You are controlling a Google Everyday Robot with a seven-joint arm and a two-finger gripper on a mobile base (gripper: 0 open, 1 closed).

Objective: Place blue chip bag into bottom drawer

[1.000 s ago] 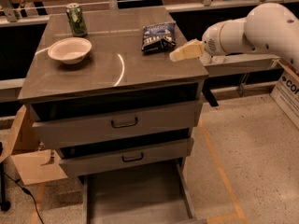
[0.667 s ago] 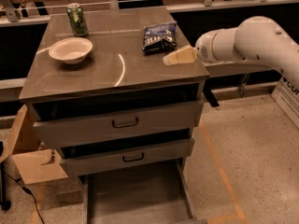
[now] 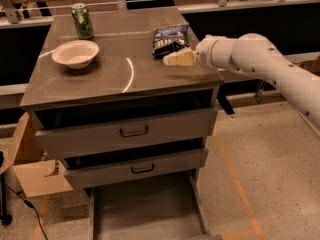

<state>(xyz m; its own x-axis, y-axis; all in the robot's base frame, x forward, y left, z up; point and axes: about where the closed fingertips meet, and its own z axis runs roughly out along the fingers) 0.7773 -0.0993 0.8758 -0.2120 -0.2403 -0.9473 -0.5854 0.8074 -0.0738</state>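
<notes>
The blue chip bag (image 3: 169, 38) lies on the cabinet top near its right back edge, dark with white lettering. My gripper (image 3: 176, 59) reaches in from the right on a white arm, its pale fingers pointing left just in front of the bag's lower edge, close to it. The bottom drawer (image 3: 145, 209) is pulled out at floor level, a grey tray with low side rails and nothing in it.
A white bowl (image 3: 75, 53) and a green can (image 3: 82, 20) stand on the left of the cabinet top (image 3: 120, 79). The two upper drawers (image 3: 130, 131) with black handles stand slightly out. A cardboard box (image 3: 30, 169) sits at the cabinet's left.
My gripper and arm have moved left over the cabinet top, closing in on the front of the chip bag. The bag, bowl and can have not moved.
</notes>
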